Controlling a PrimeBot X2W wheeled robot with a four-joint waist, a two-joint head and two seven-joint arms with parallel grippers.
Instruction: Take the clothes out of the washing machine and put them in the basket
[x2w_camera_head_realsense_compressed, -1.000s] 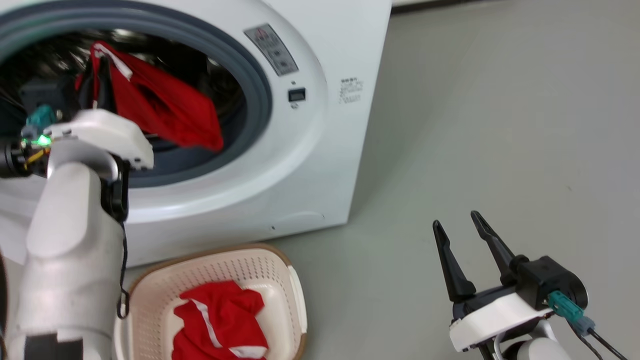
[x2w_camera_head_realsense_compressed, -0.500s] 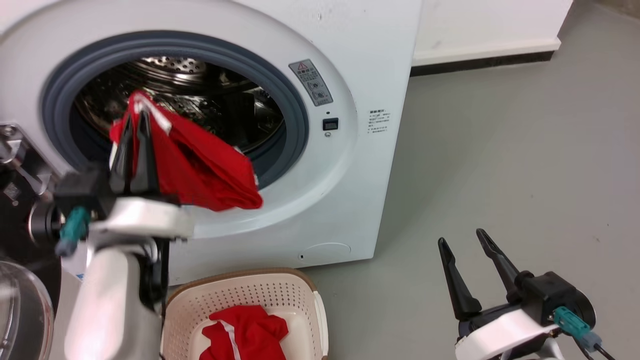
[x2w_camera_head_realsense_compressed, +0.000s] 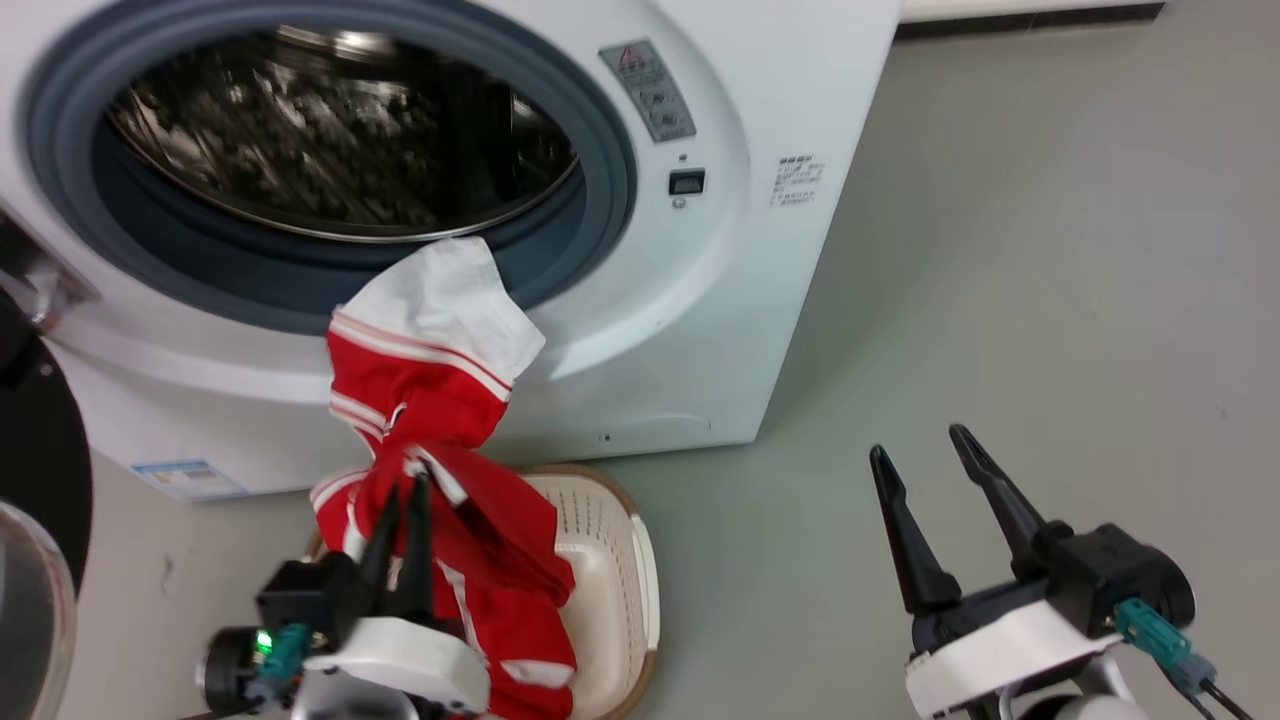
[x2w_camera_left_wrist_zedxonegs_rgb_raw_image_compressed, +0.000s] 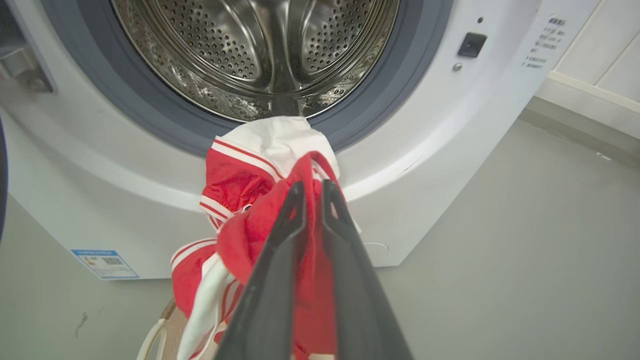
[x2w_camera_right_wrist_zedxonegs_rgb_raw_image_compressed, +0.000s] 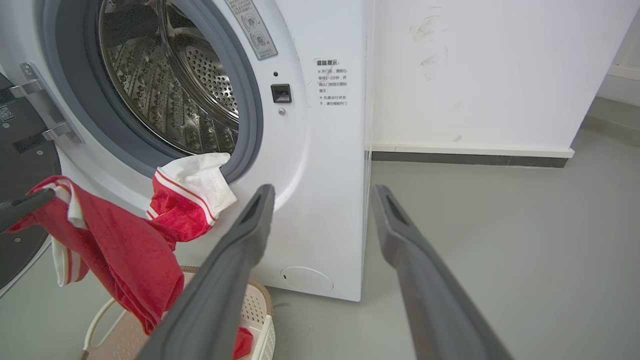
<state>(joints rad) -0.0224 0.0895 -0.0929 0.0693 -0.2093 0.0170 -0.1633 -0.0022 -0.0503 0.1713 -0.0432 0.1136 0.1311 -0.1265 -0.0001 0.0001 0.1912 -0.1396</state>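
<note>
The white washing machine (x2w_camera_head_realsense_compressed: 700, 300) stands open, its steel drum (x2w_camera_left_wrist_zedxonegs_rgb_raw_image_compressed: 250, 45) showing no fabric inside. My left gripper (x2w_camera_head_realsense_compressed: 405, 487) is shut on a red garment with white stripes (x2w_camera_head_realsense_compressed: 440, 400), low down and just above the cream basket (x2w_camera_head_realsense_compressed: 605, 560). The garment's white end (x2w_camera_left_wrist_zedxonegs_rgb_raw_image_compressed: 280, 137) still lies on the grey door ring (x2w_camera_left_wrist_zedxonegs_rgb_raw_image_compressed: 380, 85). A bit of another red garment (x2w_camera_right_wrist_zedxonegs_rgb_raw_image_compressed: 243, 342) lies inside the basket (x2w_camera_right_wrist_zedxonegs_rgb_raw_image_compressed: 260, 310). Further right, my right gripper (x2w_camera_head_realsense_compressed: 918, 445) hangs open and holds nothing above the floor.
The black-rimmed glass door (x2w_camera_head_realsense_compressed: 40, 480) swings out at the left, close to my left arm. Grey floor (x2w_camera_head_realsense_compressed: 1050, 300) spreads to the right of the machine. A white wall with a dark skirting (x2w_camera_right_wrist_zedxonegs_rgb_raw_image_compressed: 475, 159) runs behind.
My left gripper has drawn the red garment out of the drum and down to the basket, its white end trailing on the ring. The head camera has shifted. The right gripper has kept its place.
</note>
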